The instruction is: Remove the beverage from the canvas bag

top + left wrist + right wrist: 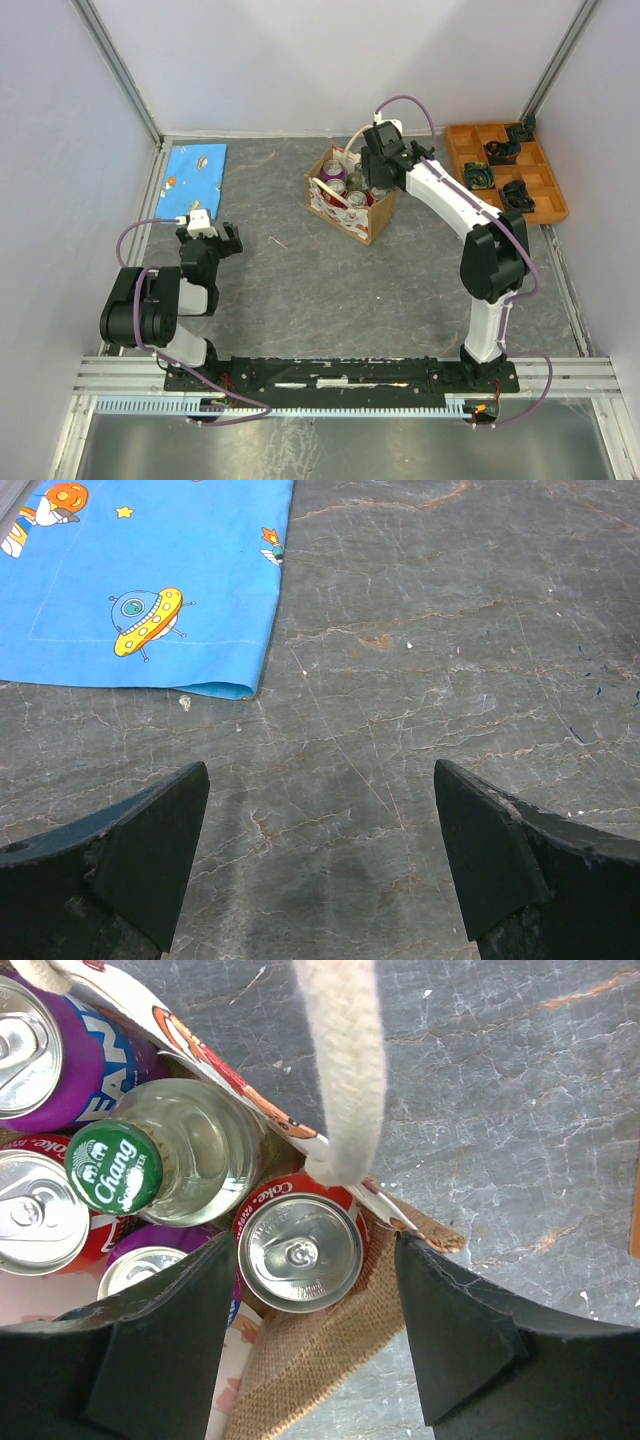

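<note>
The canvas bag (345, 214) stands at the back middle of the table, cream handles up. In the right wrist view its tan weave (320, 1360) and one rope handle (345, 1070) show. Inside stand a red Coke can (300, 1250), a clear Chang bottle (160, 1160) with a green cap, a purple can (40, 1050), another red can (35, 1215) and a second purple can (150, 1265). My right gripper (315, 1250) is open right above the bag (378, 182), its jaws straddling the Coke can and the bag's wall. My left gripper (320, 770) is open and empty over bare table (225, 238).
A blue cartoon-print cloth (195, 172) lies at the back left, also in the left wrist view (150, 580). An orange compartment tray (505, 170) with dark small parts sits at the back right. White walls enclose the table on three sides.
</note>
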Available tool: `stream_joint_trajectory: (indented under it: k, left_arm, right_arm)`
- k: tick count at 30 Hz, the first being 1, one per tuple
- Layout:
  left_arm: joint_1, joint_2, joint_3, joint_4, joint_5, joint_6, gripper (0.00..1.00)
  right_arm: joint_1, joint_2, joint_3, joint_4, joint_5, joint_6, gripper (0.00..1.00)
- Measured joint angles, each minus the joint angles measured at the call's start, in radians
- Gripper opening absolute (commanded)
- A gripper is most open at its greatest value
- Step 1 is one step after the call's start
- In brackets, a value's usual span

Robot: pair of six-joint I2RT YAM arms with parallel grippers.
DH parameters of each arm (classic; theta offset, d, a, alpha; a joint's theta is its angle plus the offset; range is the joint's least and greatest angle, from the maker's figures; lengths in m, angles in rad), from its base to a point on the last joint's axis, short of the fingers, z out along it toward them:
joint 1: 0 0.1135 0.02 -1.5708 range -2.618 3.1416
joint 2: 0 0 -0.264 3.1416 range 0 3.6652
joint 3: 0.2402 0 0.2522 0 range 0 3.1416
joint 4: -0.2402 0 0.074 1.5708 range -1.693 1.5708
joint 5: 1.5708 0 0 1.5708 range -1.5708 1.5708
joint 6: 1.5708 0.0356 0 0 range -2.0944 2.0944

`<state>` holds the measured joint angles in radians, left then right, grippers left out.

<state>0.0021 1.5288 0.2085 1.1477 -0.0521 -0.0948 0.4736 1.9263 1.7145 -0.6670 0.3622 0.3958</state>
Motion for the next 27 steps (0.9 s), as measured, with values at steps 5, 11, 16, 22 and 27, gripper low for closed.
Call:
stream_joint_trajectory:
  k: [5,11,16,22,27]
  left_arm:
    - [0.000,0.000,0.000,0.000,0.000,0.000,0.99]
    - [0.000,0.000,0.000,0.000,0.000,0.000,0.99]
    - [0.000,0.000,0.000,0.000,0.000,0.000,0.99]
    - [0.000,0.000,0.000,0.000,0.000,0.000,0.99]
    - [0.000,0.000,0.000,0.000,0.000,0.000,0.99]
  right_arm:
    - [0.000,0.037,0.005,0.006,-0.014,-0.004,0.71]
    - [0.000,0.066,0.010,0.015,-0.024,-0.016,0.70]
    - [0.000,0.072,0.014,0.010,-0.023,-0.018,0.70]
    - [0.002,0.093,0.020,0.015,-0.021,-0.018,0.67]
    - [0.002,0.100,0.028,0.011,-0.020,-0.018,0.65]
